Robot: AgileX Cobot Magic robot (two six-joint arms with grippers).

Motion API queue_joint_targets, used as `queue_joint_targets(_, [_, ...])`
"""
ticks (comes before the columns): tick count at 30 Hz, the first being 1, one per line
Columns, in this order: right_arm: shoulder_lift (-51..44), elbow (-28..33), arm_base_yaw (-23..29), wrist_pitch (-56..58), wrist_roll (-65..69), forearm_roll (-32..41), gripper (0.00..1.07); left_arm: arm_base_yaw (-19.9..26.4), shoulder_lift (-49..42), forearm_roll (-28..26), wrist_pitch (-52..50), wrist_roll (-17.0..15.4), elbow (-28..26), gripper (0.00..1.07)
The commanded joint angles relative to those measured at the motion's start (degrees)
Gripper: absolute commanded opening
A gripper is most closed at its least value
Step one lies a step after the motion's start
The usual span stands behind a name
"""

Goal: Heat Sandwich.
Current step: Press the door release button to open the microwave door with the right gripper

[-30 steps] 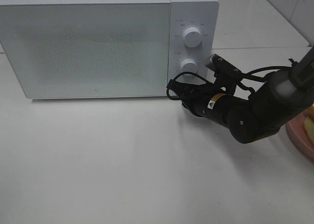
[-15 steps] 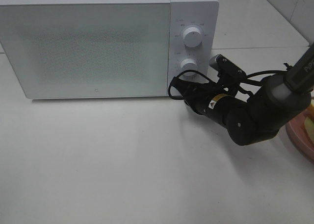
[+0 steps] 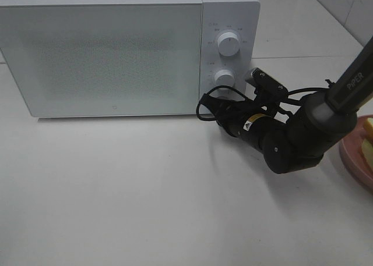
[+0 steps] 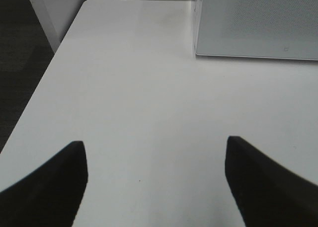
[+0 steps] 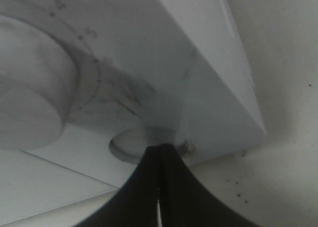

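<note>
1. Worktop (image 3: 145, 190): white. A white microwave (image 3: 116, 50) stands along its back edge, toward the back left corner. The door lies flush with the front.

2. Control panel: two round knobs, upper knob (image 3: 228, 43) and lower knob (image 3: 224, 77), sit on the right side of the microwave front. A round button (image 5: 130, 141) is set under the lower knob, near the bottom of the panel.

3. Right gripper (image 5: 160, 147): fingers pressed together with only a hairline between them, holding nothing. The joined tips are against the round button. In the high view the black right arm (image 3: 291, 141) reaches in from the right edge of the worktop, and the tips themselves are hidden by its wrist and cables.

4. Sandwich (image 3: 368, 145): pale bread with a yellowish edge, lying on a pink plate (image 3: 351, 161) at the right edge of the worktop. Both are cut off by the frame, so the number of pieces cannot be told.

5. Sandwich relative to the right gripper: well apart. The gripper is at the microwave front, the sandwich out by the right edge, and the bulk of the right arm lies between them. No contact.

6. Left gripper (image 4: 155, 143): fingers spread wide, nothing between them, over bare worktop near the left edge. A lower front corner of the microwave shows ahead of it. The sandwich does not appear in this wrist view.
</note>
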Motion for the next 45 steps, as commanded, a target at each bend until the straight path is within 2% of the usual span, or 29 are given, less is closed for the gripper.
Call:
queue_joint_targets(1, [-0.4, -0.9, -0.2, -4.7, -1.6, 2.1, 0.0, 0.1, -1.0, 0.3, -1.0, -0.1, 0.2, 0.74])
queue_joint_targets(21, [-0.4, -0.9, -0.2, -12.1, -2.9, 4.5, 0.0, 0.1, -1.0, 0.3, -1.0, -0.1, 0.2, 0.74])
queue_joint_targets(34, [0.4, -3.8, -0.2, -11.6, -3.4, 5.0, 0.0, 0.1, -1.0, 0.3, -1.0, -0.1, 0.2, 0.74])
queue_joint_targets(45, [0.4, -3.8, -0.2, -14.1, -3.8, 6.9, 0.0, 0.1, -1.0, 0.3, -1.0, -0.1, 0.2, 0.74])
